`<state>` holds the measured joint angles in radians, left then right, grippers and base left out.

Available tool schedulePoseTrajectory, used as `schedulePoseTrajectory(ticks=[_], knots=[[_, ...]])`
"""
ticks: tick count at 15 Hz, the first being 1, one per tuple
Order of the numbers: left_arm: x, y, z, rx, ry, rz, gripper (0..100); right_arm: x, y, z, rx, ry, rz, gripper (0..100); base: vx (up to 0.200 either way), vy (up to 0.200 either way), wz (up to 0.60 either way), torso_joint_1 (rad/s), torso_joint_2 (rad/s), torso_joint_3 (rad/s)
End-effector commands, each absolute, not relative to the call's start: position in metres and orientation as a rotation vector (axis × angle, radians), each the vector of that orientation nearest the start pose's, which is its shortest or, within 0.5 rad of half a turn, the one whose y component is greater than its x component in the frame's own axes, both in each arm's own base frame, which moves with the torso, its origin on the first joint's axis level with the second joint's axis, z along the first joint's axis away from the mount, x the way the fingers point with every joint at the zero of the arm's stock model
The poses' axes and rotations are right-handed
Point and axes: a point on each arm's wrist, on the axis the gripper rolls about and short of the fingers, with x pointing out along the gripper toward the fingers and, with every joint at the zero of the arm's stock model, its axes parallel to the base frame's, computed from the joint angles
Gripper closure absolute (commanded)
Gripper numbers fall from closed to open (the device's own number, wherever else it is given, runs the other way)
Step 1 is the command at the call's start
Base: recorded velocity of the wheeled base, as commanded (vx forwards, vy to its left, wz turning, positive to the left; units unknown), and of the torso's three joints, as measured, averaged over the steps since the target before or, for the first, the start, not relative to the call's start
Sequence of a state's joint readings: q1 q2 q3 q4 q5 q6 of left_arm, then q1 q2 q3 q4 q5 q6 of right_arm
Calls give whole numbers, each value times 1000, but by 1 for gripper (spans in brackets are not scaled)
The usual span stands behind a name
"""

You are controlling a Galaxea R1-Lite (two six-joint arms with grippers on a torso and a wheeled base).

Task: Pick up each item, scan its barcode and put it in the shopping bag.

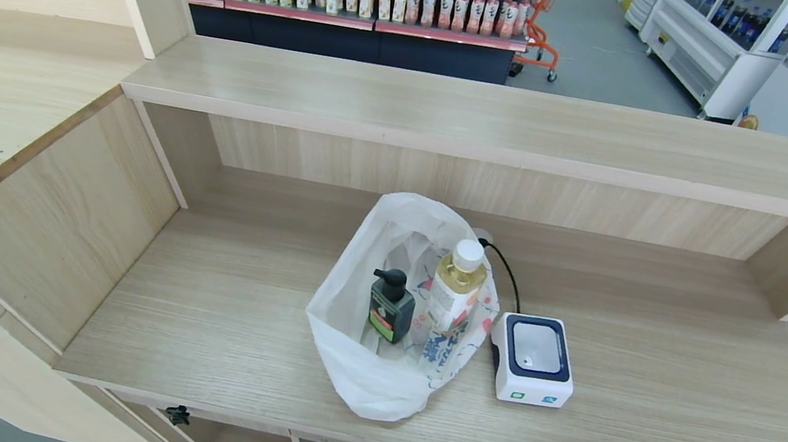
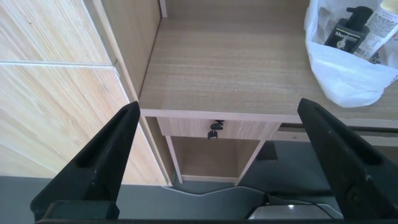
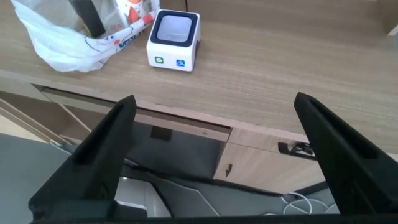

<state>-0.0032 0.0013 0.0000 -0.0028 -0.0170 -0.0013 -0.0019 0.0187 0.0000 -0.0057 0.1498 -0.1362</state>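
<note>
Broad counter (image 1: 652,388) of pale wood-grain laminate, flat and matte, backed by a raised shelf of the same board and closed on the left by a slanted panel.

Near the middle of it, a white shopping bag (image 1: 369,375) of thin, crinkled plastic, slumped but with its mouth gaping upward, red and blue print along one side. Upright inside, side by side:
- tall clear bottle (image 1: 456,290) of yellowish drink, round, with a white screw cap and a printed label, on the scanner's side;
- shorter pump bottle (image 1: 390,311), dark and squarish, with a black pump head and a red-and-green label, on the left.

Left gripper (image 2: 219,107): black, blade-like fingers spread wide, nothing between them, out in front of the counter's front-left corner, well apart from the bag (image 2: 348,81).

Right gripper (image 3: 214,99): likewise splayed and empty, out before the front edge, with the scanner (image 3: 174,38) and bag (image 3: 56,50) beyond it.

Just to the right of the bag, the scanner (image 1: 532,359): a white box with rounded corners, a dark-framed glass window tilted upward, two small coloured marks on the front.

Thin black cable (image 1: 508,271), curving from behind the scanner toward the back of the bag.
</note>
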Motion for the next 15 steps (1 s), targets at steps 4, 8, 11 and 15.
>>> schedulePoseTrajectory(ticks=[4, 8, 11, 15], knots=[[-23, 0, 76, -2, -2, -20, 0, -23, 3, 75, -130, -4, 135, 0, 0, 0, 0, 0, 0, 0], [-23, 0, 76, -2, -2, -20, 0, -23, 3, 75, -128, -4, 135, 0, 0, 0, 0, 0, 0, 0], [-23, 0, 76, 0, -2, -20, 0, -23, 3, 75, -125, -4, 135, 0, 0, 0, 0, 0, 0, 0], [-23, 0, 76, -9, -1, -20, 0, -23, 3, 75, -122, -3, 131, 0, 0, 0, 0, 0, 0, 0]])
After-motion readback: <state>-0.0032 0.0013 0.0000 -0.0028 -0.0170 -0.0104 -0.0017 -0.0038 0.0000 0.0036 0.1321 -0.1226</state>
